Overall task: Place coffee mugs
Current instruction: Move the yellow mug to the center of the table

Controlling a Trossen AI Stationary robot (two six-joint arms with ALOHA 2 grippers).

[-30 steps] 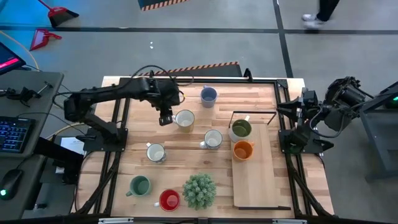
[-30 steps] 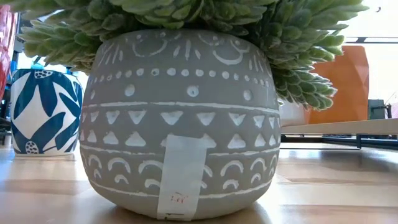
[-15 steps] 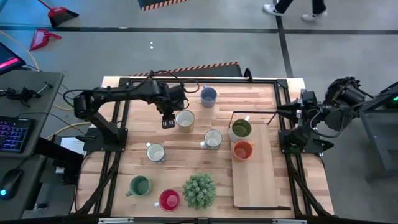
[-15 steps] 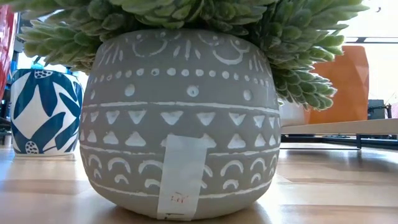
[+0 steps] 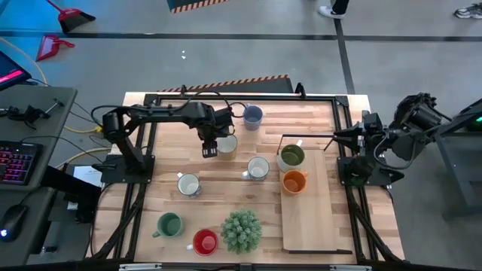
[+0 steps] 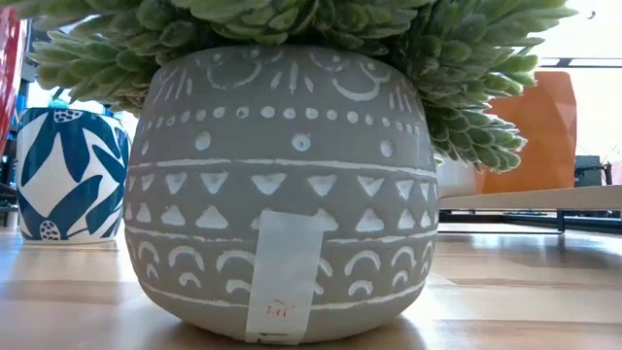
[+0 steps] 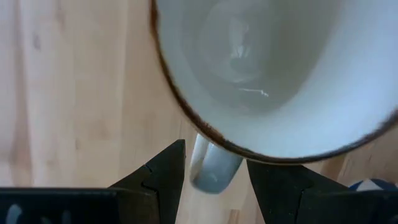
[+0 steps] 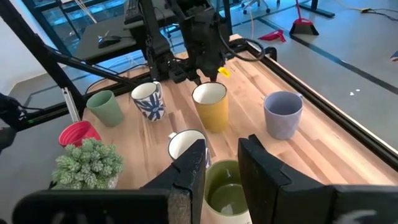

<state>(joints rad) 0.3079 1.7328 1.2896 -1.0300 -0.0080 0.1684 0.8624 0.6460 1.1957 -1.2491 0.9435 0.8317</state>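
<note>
A yellow mug with a white inside (image 5: 224,144) stands upright on the table, left of centre toward the far side. My left gripper (image 5: 209,147) points down at its left side, open. Its fingers straddle the mug's grey-white handle (image 7: 214,167) without touching it. More coffee mugs stand about: blue-grey (image 5: 252,115), white (image 5: 258,168), blue-patterned white (image 5: 188,184), green (image 5: 169,224) and red (image 5: 205,242). An olive mug (image 5: 291,156) and an orange mug (image 5: 294,181) stand on the wooden board (image 5: 310,222). My right gripper (image 8: 222,163) waits open at the table's right edge.
A spiky green plant in a grey patterned pot (image 5: 241,230) stands near the front edge and fills the low view (image 6: 282,185). A black wire frame (image 5: 307,137) stands at the board's far end. Most of the board toward the near edge is bare.
My left gripper has come down and moved a little toward the table's right, closing in on the yellow mug's handle side. Its opening looks the same. No mug has moved, and my right arm has kept still.
</note>
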